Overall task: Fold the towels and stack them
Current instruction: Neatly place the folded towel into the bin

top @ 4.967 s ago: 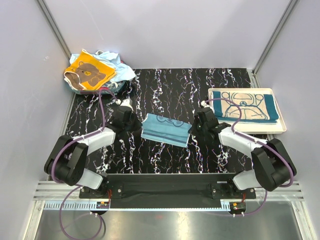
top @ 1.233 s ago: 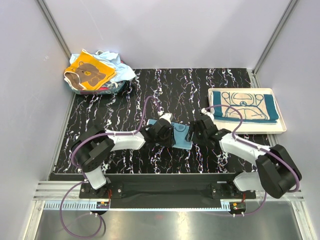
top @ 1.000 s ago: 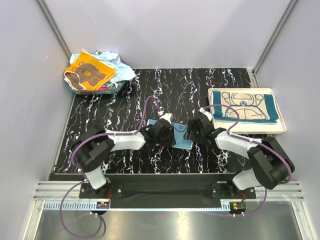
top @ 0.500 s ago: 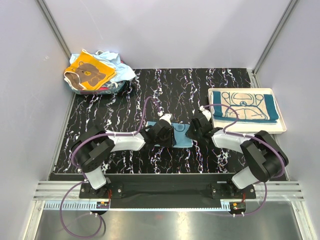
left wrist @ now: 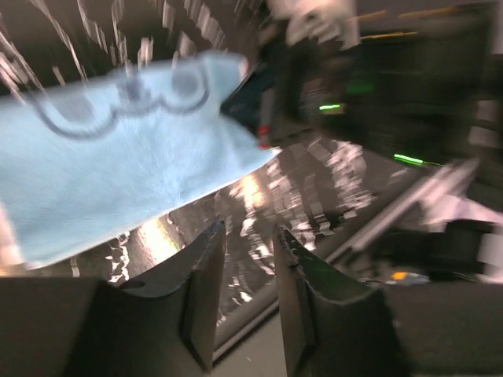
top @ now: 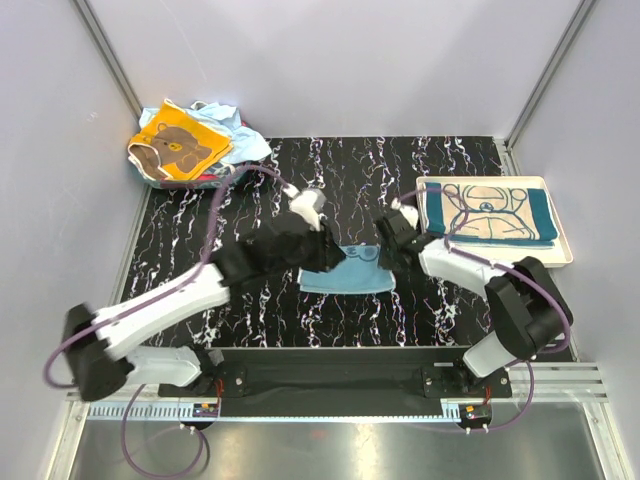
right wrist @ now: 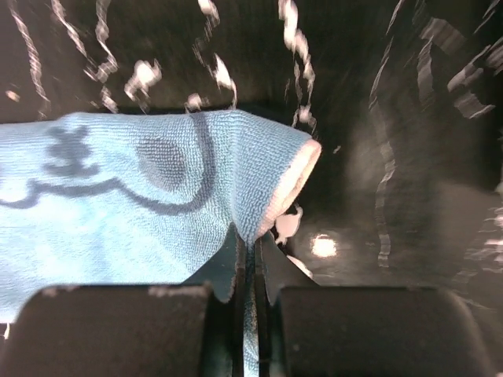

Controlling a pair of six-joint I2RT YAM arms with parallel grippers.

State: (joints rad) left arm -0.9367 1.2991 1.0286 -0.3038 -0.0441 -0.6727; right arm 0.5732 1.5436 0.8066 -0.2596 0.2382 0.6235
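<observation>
blue towel (top: 352,272): dark outline print, too blurred to read
right gripper (right wrist: 246,243): fingers pinched together on blue towel's edge
left gripper (left wrist: 245,236): fingers apart, nothing between

light blue towel (top: 350,273), black white-veined table (top: 450,160)

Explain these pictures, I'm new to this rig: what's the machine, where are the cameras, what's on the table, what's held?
Two robot arms with two-finger grippers stand at the near edge of a black marbled table. The wide picture looks down from above; the others come from each wrist. The right gripper pinches a corner of the light blue printed towel. The left gripper is open, empty. A folded teal and beige towel lies in the white tray; a pile topped by an orange bear towel sits back left.
</observation>
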